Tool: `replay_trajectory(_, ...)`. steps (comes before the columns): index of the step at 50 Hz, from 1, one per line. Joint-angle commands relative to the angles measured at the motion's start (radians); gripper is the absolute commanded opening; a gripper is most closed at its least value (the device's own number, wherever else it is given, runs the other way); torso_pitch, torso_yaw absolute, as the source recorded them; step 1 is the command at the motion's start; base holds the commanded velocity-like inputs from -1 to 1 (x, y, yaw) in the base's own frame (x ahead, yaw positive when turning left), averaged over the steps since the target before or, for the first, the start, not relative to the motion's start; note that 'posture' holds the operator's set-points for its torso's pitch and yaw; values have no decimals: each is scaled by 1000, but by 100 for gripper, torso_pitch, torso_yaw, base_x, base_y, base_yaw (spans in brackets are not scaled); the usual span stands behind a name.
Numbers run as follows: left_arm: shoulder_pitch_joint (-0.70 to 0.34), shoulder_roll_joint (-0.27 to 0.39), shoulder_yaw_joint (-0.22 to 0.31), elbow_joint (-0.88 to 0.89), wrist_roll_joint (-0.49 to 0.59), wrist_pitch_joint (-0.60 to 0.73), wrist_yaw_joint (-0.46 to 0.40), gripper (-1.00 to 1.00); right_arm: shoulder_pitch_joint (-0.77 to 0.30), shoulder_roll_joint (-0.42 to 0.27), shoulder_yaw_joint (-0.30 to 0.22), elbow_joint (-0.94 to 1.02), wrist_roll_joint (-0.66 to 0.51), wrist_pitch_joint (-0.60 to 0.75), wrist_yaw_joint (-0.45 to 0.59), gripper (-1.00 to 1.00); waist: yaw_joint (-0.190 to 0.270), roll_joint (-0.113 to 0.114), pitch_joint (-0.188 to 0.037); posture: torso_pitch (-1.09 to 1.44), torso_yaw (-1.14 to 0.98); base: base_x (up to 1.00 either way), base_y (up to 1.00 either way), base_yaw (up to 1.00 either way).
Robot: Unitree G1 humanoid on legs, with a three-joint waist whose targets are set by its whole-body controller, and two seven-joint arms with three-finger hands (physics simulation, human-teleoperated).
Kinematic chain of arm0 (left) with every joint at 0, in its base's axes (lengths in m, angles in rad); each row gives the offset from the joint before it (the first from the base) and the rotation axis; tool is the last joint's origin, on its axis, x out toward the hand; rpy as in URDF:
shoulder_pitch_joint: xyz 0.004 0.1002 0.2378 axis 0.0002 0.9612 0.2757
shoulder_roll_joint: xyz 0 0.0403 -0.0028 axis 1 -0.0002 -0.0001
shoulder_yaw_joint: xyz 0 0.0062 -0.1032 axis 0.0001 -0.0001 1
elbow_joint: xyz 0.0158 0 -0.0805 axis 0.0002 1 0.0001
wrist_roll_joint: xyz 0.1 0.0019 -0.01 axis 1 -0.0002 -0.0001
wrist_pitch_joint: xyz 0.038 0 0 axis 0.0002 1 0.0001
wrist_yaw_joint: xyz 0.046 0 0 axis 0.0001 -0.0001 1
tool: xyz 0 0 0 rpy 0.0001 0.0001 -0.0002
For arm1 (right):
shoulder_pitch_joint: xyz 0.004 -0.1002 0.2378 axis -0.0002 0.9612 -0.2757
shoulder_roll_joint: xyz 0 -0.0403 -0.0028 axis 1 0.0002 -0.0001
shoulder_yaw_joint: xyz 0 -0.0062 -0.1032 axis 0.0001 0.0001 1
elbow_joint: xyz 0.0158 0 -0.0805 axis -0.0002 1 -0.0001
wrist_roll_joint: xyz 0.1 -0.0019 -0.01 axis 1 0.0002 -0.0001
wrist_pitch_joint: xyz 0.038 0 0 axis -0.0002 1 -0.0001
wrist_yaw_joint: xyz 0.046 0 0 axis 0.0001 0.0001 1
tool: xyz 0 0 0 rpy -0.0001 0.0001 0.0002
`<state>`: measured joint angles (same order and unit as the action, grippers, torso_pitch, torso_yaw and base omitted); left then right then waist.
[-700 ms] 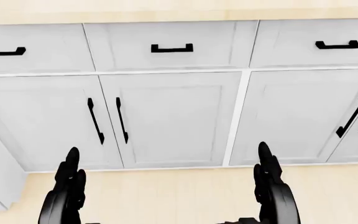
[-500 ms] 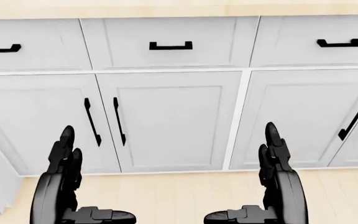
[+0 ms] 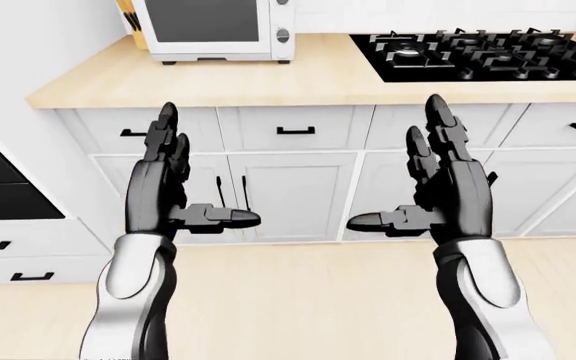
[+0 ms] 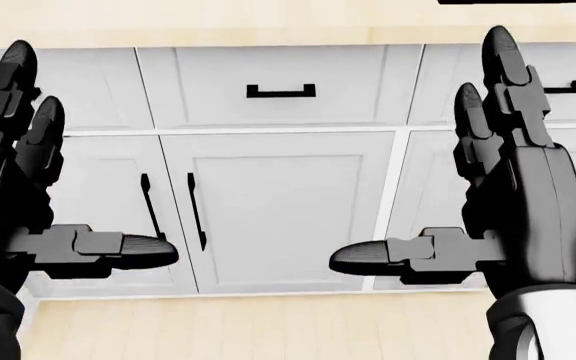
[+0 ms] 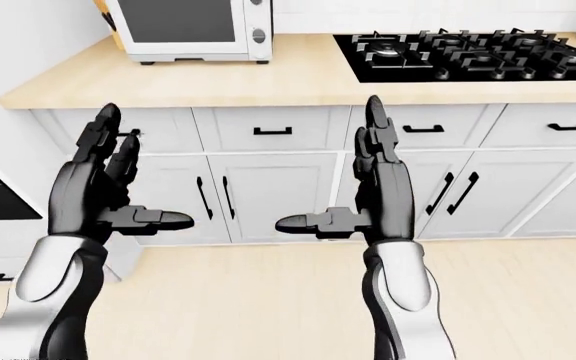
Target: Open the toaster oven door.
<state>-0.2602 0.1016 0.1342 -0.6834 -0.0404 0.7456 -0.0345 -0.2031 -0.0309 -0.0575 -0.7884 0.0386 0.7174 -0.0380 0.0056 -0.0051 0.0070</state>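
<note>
Up at the top left of the left-eye view, the toaster oven (image 3: 214, 28) is sitting on the light wooden bench (image 3: 208, 79), its dark glass door (image 3: 202, 20) lying flush and shut, with two round knobs (image 3: 282, 34) at the door's right. Just right of the toaster oven, the black gas hob (image 3: 488, 54) is resting in the same bench. Below the toaster oven, white drawers (image 3: 296, 127) and cabinet doors (image 3: 290, 193) with black handles are filling the bench's face.

Both hands are hovering well below the toaster oven, at the height of the cabinet doors, touching nothing. The left hand (image 3: 168, 186) is standing spread, fingers pointing up and thumb jutting sideways toward the right hand (image 3: 446, 184), which is mirroring it, equally spread and holding nothing.
</note>
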Motion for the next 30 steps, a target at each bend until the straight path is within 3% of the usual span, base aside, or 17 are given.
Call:
replay_trajectory(1,-43,17,23,-50,-17,49,13,100,-36,-6,-14,-63,26,52,-17,100,-1,2,-15,0,0,0,0,0)
replay_trajectory(3,-62,28,32,-77,-29,87,21,100,-45,-11,-12,-78,41,66,-23,100,0,2,-10,0,0,0,0,0)
replay_trajectory(4,-73,33,31,-84,-33,100,24,100,-55,-15,-15,-80,46,75,-25,100,-1,9,-28,0,0,14,0,0)
replay_trajectory(6,-89,38,28,-93,-41,118,29,100,-74,-19,-27,-94,66,95,-33,100,-1,12,26,0,0,33,0,0)
replay_trajectory(10,-91,41,35,-114,-54,131,35,100,-72,-21,-21,-120,87,103,-47,100,2,-15,51,0,0,43,0,0)
replay_trajectory(12,-64,34,32,-112,-58,104,37,100,-64,-21,-14,-123,93,97,-49,100,-1,-42,51,0,0,47,0,0)
replay_trajectory(16,-60,36,32,-109,-61,97,39,100,-58,-22,-15,-124,98,90,-48,100,-3,-34,41,0,0,46,0,0)
replay_trajectory(22,-19,14,5,-82,-51,38,33,100,-19,-14,4,-96,87,30,-42,100,-13,18,40,0,0,46,0,0)
replay_trajectory(24,-3,8,3,-71,-47,14,31,100,-8,-8,17,-84,80,12,-42,100,-21,62,31,0,0,46,0,0)
replay_trajectory(25,1,7,4,-69,-47,9,30,100,-5,-6,20,-81,79,6,-41,100,-20,98,19,0,0,47,0,0)
replay_trajectory(26,7,6,6,-66,-47,2,29,100,-3,-4,20,-74,78,-1,-40,100,-7,88,18,0,0,45,0,0)
replay_trajectory(28,17,2,3,-64,-45,-10,29,100,-1,-2,22,-65,76,-14,-39,100,-9,84,38,0,0,47,0,0)
replay_trajectory(30,16,0,1,-70,-45,-3,31,100,8,1,28,-57,72,-28,-37,100,1,71,25,0,0,46,0,0)
